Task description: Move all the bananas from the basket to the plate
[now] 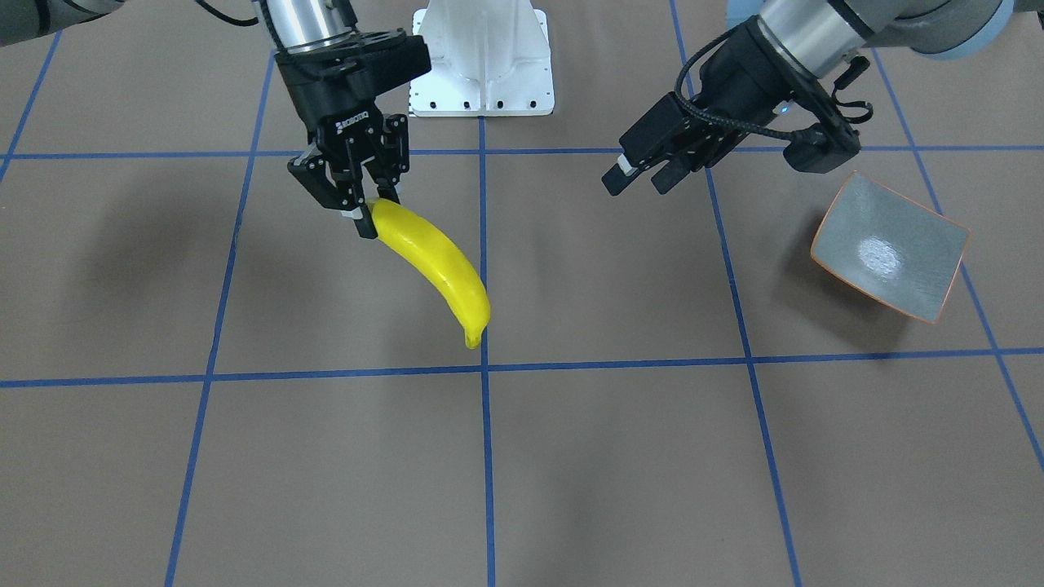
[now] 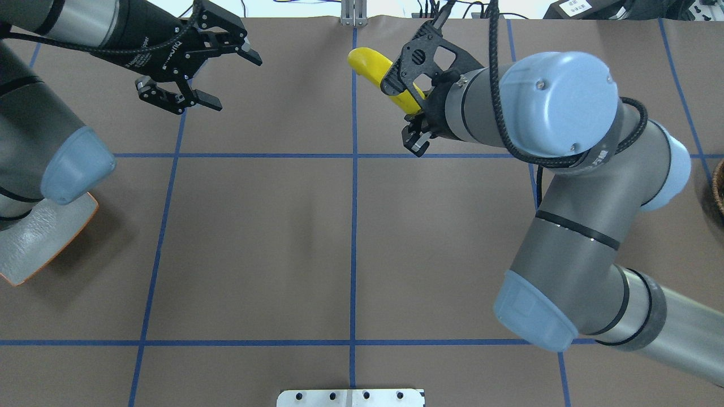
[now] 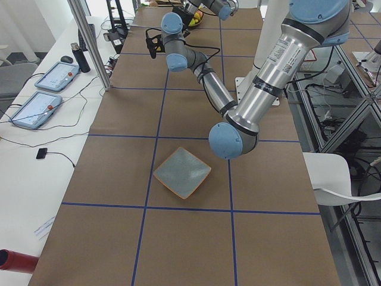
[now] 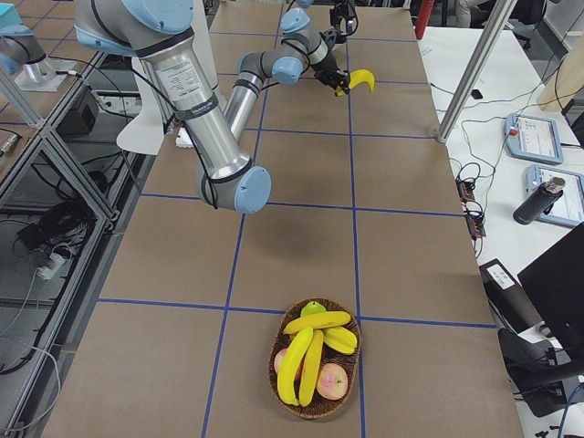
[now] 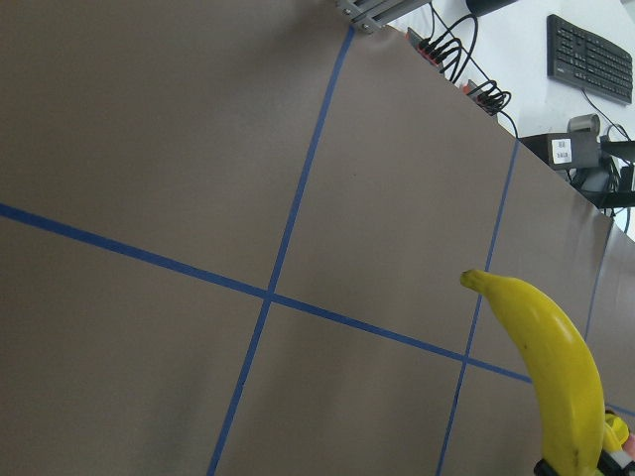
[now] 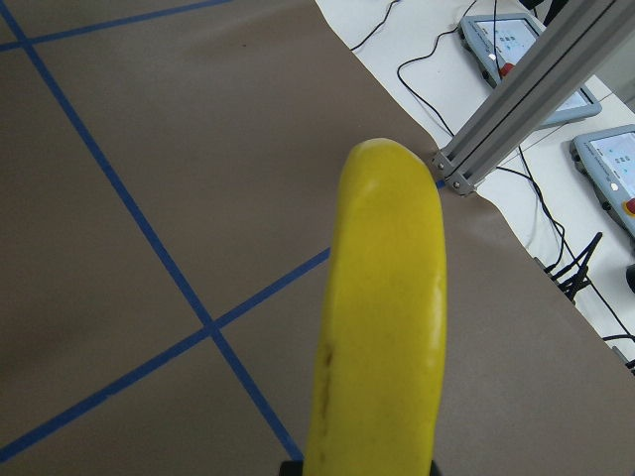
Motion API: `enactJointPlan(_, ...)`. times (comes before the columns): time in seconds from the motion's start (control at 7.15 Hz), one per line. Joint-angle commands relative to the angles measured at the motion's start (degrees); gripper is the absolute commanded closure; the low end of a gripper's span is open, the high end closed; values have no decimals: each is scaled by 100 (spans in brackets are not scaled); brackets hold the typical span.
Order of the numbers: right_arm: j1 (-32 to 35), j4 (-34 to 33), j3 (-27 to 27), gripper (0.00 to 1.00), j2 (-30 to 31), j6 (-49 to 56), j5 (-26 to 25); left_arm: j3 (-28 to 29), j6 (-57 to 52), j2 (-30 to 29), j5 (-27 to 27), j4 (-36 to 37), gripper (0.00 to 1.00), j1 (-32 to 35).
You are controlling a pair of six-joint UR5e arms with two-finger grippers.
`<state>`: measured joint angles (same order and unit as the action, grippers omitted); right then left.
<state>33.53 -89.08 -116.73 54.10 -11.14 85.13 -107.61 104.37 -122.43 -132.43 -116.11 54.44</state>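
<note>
Far left in the overhead view, the plate (image 2: 34,249) lies flat on the table (image 1: 620,473), grey with an orange rim, light glossing its face; the left arm's elbow (image 2: 73,164) covers its farther part. At the far right end, well apart from it, the woven basket (image 4: 273,370) holds several bananas (image 4: 306,356) heaped lengthwise, with round reddish fruits (image 4: 333,381) tucked beside them.

The table is covered in brown paper, squared off by blue tape lines (image 1: 486,456). White desks along its far side carry tablets (image 3: 56,76), cables and a dark bottle (image 3: 81,56), and an aluminium post (image 4: 470,78) rises at the edge.

The left gripper (image 2: 232,81) hangs over the far left squares, jaws wide apart and holding nothing. To its right, near the centre line, the right gripper (image 1: 373,210) is clamped on one end of a single banana (image 1: 432,261), held in the air with its free tip slanting down. In the right wrist view that fruit fills the foreground and hides much of the paper behind it
</note>
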Motion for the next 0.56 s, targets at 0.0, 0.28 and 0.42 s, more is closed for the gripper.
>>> enactJointPlan(0.0, -609, -153, 1, 100, -241, -28, -863, 100, 627, -184, 86, 88, 4, -249)
enactJointPlan(0.28, -1066, -371, -8, 100, -338, -46, -1470, 222, 760, -351, 183, 89, 4, -398)
enactJointPlan(0.42, -1138, -538, -8, 100, -504, -54, -1534, 266, 821, -387, 183, 89, 4, -442)
